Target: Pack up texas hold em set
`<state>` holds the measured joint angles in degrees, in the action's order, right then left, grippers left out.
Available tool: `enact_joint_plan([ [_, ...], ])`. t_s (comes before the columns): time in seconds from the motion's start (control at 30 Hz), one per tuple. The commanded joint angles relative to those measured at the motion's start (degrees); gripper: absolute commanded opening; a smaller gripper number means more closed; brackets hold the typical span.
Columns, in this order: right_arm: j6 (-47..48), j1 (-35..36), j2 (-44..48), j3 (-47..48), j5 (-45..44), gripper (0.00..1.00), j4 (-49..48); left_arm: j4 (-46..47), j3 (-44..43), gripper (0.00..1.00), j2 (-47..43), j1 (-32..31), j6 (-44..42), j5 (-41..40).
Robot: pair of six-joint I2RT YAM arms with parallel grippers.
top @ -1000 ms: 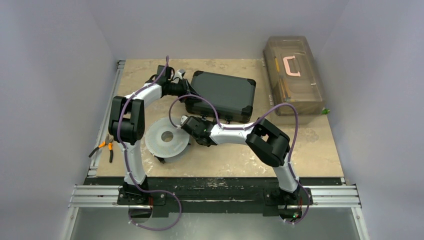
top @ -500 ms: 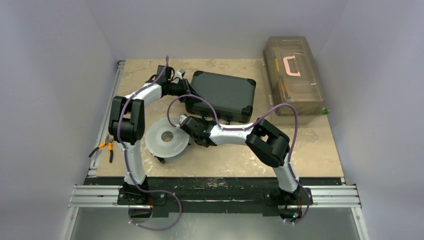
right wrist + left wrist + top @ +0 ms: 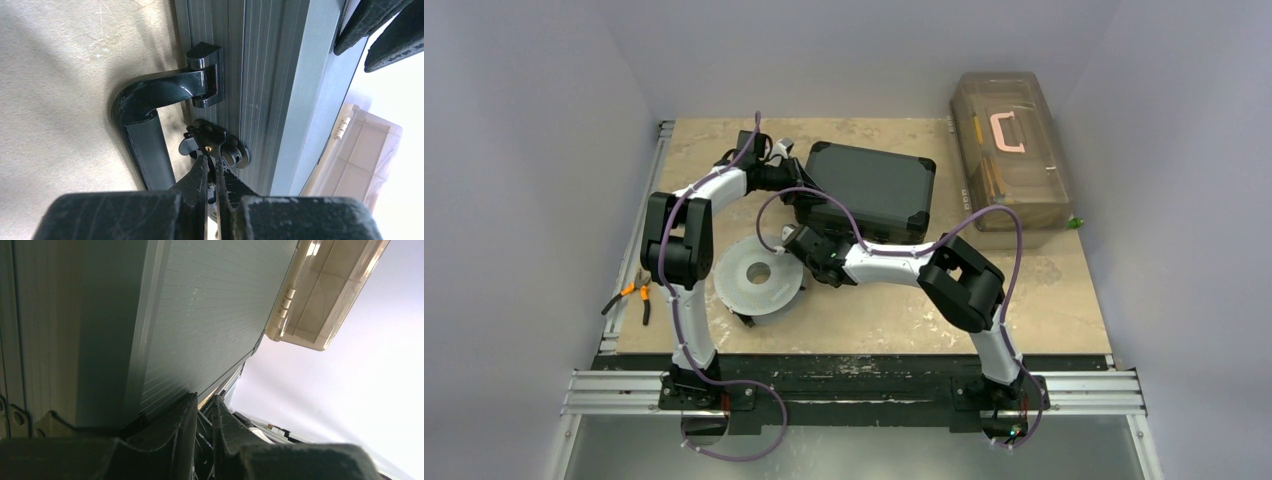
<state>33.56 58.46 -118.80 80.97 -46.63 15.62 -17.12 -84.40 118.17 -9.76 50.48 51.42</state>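
The texas hold em set is a black briefcase (image 3: 874, 185) lying closed on the table; chips, decks and buttons are hidden inside. Its ribbed side (image 3: 260, 75), black handle (image 3: 145, 125) and a latch (image 3: 212, 145) fill the right wrist view. My right gripper (image 3: 211, 161) is shut with the thin latch tab pinched between its tips; from above it (image 3: 796, 238) sits at the case's near left corner. My left gripper (image 3: 786, 180) rests against the case's left edge. Its fingers (image 3: 204, 401) stand a narrow gap apart with nothing between them, beside the lid (image 3: 200, 315).
A translucent brown toolbox (image 3: 1009, 145) with a pink handle stands at the back right, just right of the case. A grey-white disc (image 3: 759, 273) with a centre hole lies left of my right gripper. Orange-handled pliers (image 3: 636, 292) lie at the table's left edge.
My right gripper has edged toward the case's front and closed its jaws on the latch. The left arm and the case have not moved.
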Motion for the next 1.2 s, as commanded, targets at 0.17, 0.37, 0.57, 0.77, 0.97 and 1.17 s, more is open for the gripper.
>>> enact_joint_plan([
  [0.17,6.9,-3.7,1.7,5.7,-6.1,0.00,-7.9,-2.1,2.4,0.18,2.1,1.1,-1.1,-7.2],
  [0.37,9.0,-4.7,2.1,6.0,-6.6,0.00,-9.5,-2.0,2.5,0.18,1.9,1.0,-1.0,-7.5],
  [0.57,12.3,-6.4,2.1,6.0,-7.0,0.00,-13.3,-1.9,2.6,0.18,2.1,1.2,-0.9,-7.5],
  [0.77,14.2,-8.3,0.7,7.4,-6.8,0.15,-14.3,-1.9,2.6,0.18,2.1,1.2,-1.0,-7.5],
  [0.97,13.9,-8.4,2.4,6.4,-6.0,0.20,-14.2,-1.9,2.6,0.18,2.3,1.3,-0.9,-7.5],
  [1.17,15.3,-9.5,3.1,6.1,-5.2,0.23,-14.5,-1.8,2.6,0.18,2.3,1.4,-0.8,-7.5],
])
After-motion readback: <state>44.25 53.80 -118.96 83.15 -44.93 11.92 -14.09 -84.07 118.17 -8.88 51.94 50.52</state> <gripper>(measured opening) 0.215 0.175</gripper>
